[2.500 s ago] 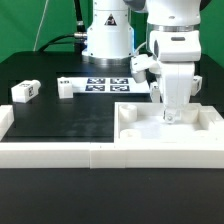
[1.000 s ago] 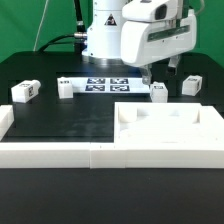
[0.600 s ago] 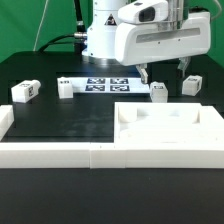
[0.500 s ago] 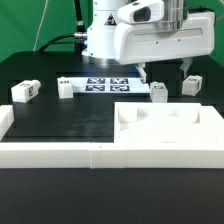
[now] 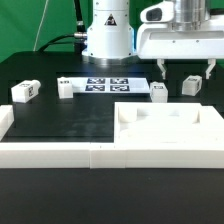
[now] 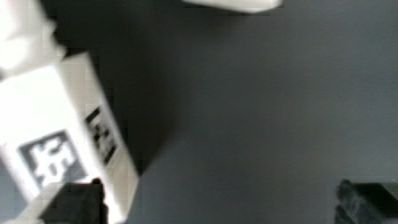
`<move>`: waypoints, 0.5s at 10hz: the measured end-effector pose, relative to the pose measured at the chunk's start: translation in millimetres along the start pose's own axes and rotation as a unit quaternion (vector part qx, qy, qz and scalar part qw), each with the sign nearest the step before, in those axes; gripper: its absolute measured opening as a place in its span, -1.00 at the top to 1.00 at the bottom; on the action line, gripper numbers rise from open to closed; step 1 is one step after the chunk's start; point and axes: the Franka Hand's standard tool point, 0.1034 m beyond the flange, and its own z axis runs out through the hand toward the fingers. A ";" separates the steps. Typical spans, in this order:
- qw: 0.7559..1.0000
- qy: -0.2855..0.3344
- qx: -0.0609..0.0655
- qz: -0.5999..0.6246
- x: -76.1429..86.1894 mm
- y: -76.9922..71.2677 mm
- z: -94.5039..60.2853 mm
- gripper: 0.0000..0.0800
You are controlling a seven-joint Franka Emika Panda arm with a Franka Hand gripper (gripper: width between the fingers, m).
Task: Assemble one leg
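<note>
A white rail runs along the front, with the recessed panel on the exterior view's right. Beyond lies the black tabletop. Four legs stand in a loose row: first leg far left, second leg by the marker board, third leg just past the board's other end, fourth leg further right. The fingers hang spread wide and empty above the third and fourth legs, touching neither. The wrist view shows the third leg beside one fingertip.
</note>
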 end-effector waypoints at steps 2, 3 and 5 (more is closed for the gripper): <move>1.000 -0.002 0.003 0.019 -0.2 0.0 0.1 -0.62; 1.000 -0.002 0.003 0.015 -0.2 0.0 0.1 -0.62; 1.000 0.006 0.010 0.017 -8.7 0.6 3.5 -0.62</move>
